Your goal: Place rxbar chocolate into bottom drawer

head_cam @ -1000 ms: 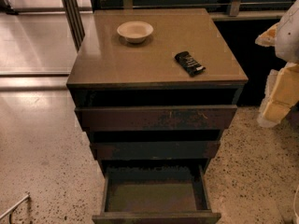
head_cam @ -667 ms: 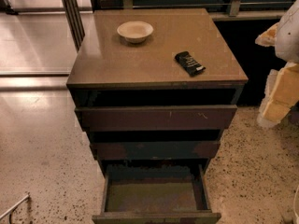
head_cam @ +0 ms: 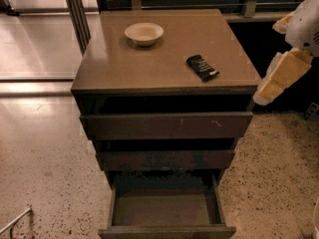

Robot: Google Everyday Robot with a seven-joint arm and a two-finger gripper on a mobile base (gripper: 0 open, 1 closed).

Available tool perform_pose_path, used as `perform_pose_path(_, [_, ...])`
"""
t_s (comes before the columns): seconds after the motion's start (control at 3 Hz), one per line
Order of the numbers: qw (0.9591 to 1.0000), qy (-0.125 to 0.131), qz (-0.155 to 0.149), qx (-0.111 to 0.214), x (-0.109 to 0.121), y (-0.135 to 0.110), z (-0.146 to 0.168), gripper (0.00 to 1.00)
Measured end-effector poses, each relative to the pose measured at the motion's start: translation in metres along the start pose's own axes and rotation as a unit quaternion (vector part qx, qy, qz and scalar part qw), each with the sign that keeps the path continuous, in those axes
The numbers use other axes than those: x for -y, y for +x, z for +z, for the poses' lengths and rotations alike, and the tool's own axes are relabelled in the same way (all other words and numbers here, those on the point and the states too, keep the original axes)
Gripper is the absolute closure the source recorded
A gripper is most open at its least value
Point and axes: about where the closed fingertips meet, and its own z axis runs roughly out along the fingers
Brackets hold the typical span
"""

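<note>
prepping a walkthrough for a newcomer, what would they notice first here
Probably the bottom drawer, pulled wide open at the foot of the dark cabinet. Next, the black rxbar chocolate lying on the cabinet top toward its right front, with a cream bowl farther back left. The pale gripper hangs beside the cabinet's right edge.

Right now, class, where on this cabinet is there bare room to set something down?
The bottom drawer floor is bare wall to wall. On the cabinet top, the left front, nearer than the bowl and left of the rxbar chocolate, is free. The gripper hangs beside the right edge, crowding it.
</note>
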Motion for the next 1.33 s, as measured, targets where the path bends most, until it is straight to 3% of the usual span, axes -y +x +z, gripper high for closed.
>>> perform_pose_path(0.33, [0.9967,0.014,0.046,0.066,0.041,-0.021,0.031,0.00])
perform_pose_path(0.67, [0.9895,0.005,0.092,0.111,0.070,-0.045,0.069,0.00])
perform_pose_path(1.0, [0.9820,0.007,0.145,0.121,0.091,-0.067,0.107,0.00])
perform_pose_path(1.33, [0.9752,0.030,0.199,0.091,0.107,-0.077,0.146,0.00])
